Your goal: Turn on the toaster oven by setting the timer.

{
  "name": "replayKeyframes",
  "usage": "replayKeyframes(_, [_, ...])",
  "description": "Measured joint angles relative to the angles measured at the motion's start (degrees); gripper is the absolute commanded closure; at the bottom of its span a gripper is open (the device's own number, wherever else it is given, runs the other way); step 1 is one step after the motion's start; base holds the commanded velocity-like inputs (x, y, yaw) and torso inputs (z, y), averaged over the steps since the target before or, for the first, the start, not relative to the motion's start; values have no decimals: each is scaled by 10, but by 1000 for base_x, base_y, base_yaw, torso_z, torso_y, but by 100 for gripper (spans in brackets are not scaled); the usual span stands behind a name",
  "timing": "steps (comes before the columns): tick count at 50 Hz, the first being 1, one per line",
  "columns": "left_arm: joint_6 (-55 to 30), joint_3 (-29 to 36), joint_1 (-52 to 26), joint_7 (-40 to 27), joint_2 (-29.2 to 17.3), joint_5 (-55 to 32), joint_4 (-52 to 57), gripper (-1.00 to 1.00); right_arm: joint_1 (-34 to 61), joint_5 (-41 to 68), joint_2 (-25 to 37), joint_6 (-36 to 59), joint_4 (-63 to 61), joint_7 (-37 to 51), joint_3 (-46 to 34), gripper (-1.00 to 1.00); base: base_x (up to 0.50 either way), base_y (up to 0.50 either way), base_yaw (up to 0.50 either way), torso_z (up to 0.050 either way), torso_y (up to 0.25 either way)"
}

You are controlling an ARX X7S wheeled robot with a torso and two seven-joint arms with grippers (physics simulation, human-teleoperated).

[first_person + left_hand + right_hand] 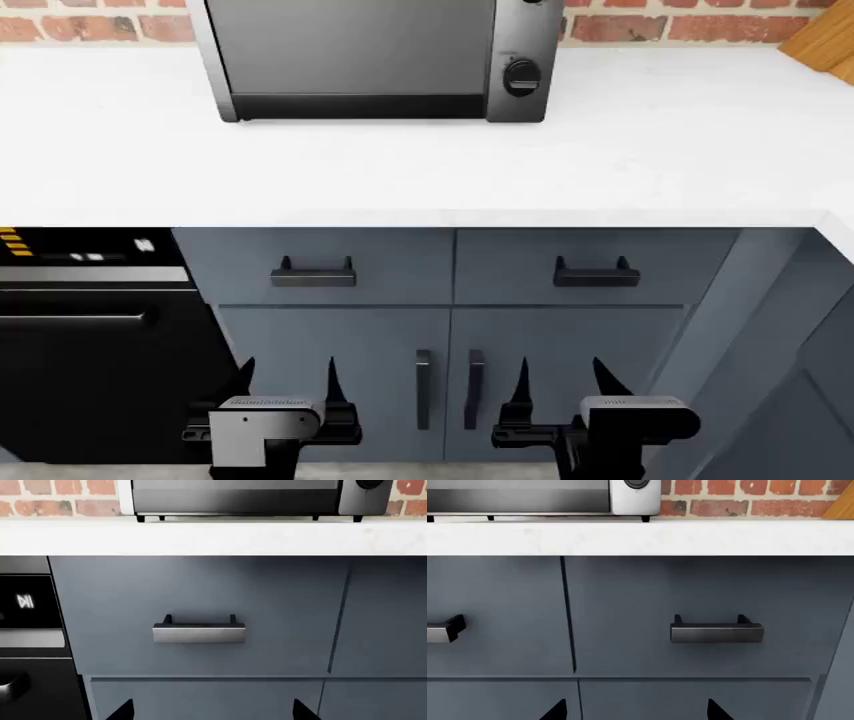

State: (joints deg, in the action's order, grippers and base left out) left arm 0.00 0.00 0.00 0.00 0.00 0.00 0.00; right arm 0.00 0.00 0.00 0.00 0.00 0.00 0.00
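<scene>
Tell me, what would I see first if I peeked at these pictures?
A wide dark grey metal toaster oven with a glass door, standing at the back of the white counter against a red brick wall. Its round black timer knob sits on the right-hand panel. Far below, two open black grippers, left and right, point at blue-grey cabinet doors.

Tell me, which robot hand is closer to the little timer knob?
Right. The right gripper hangs low before the cabinet doors, almost straight below the timer. The left gripper hangs equally low, farther off to the side.
</scene>
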Motion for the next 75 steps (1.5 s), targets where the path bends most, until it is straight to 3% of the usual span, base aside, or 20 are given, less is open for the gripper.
replayKeyframes(22, [-20, 23, 10, -38, -28, -30, 48, -100, -9, 27, 27, 26, -44, 40, -25, -100, 0, 0, 0, 0, 0])
replayKeyframes(35, [-227, -10, -12, -70, -78, -82, 315, -100, 23, 46, 64, 207, -263, 72, -8, -100, 0, 0, 0, 0, 0])
replayKeyframes(45, [-424, -48, -114, -81, -115, -139, 469, -100, 100, 85, 107, 397, -423, 70, 17, -100, 0, 0, 0, 0, 0])
replayKeyframes(60, [-756, -145, -337, -152, -146, -352, 553, -100, 297, 149, 157, 708, -537, 49, 36, -100, 0, 0, 0, 0, 0])
replayKeyframes(75, [-857, -221, -452, -363, -206, -664, 507, -100, 406, 209, 165, 852, -560, 65, 63, -100, 0, 0, 0, 0, 0])
